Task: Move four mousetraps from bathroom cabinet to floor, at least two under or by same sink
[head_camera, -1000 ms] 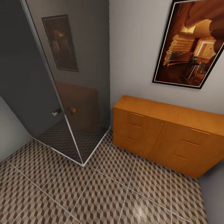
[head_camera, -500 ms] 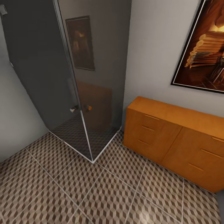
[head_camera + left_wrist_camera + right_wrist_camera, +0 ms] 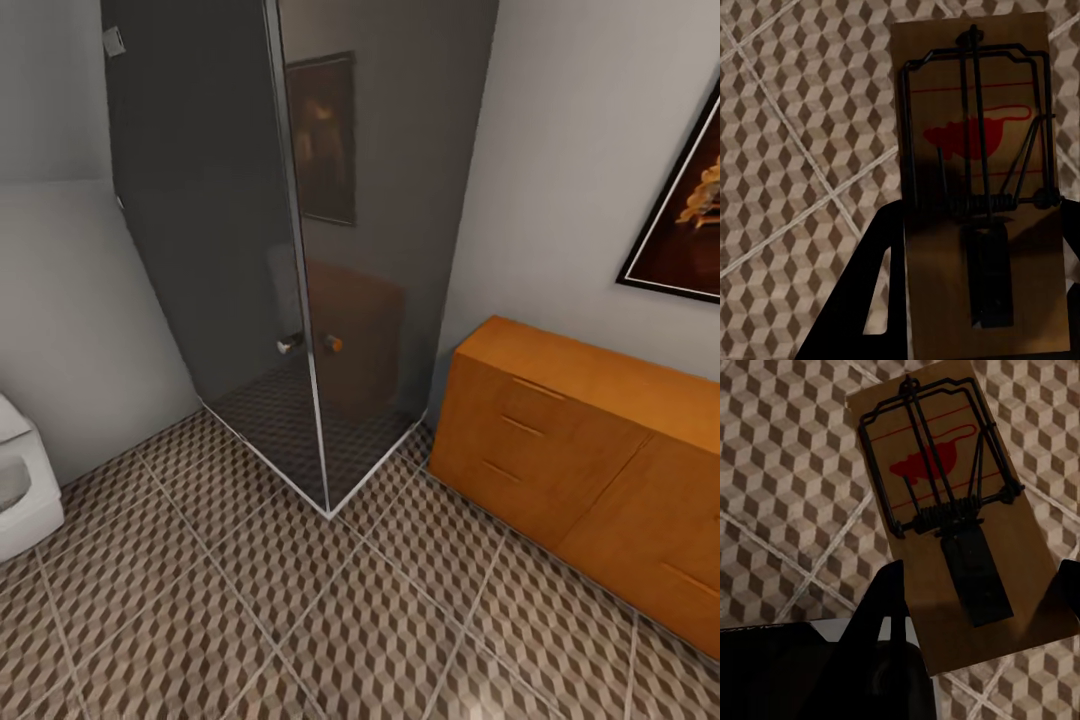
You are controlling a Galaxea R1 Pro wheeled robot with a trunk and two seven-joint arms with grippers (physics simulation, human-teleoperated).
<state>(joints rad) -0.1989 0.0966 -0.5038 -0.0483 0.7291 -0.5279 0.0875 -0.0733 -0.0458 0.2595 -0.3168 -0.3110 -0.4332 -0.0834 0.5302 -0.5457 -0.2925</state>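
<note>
The left gripper (image 3: 979,289) is closed on a mousetrap (image 3: 975,187), its dark fingers pressing the long edges of the tan board near its rear end; the wire bar, the spring and the red mouse mark face the camera, and the cube-patterned bathroom floor (image 3: 802,150) lies well below it. The right gripper (image 3: 979,592) likewise clamps a second mousetrap (image 3: 945,502) by its sides, held above the same tiles (image 3: 780,472), tilted across a pale grout line.

In the head view, the orange-brown cabinet (image 3: 590,450) stands against the far wall at the right, all visible drawers shut. Just beside its left end is the dark glass shower enclosure (image 3: 300,250), whose corner meets the floor (image 3: 300,620). A framed picture (image 3: 685,215) hangs above the cabinet, and part of a white toilet (image 3: 20,480) shows at the floor's left edge.
</note>
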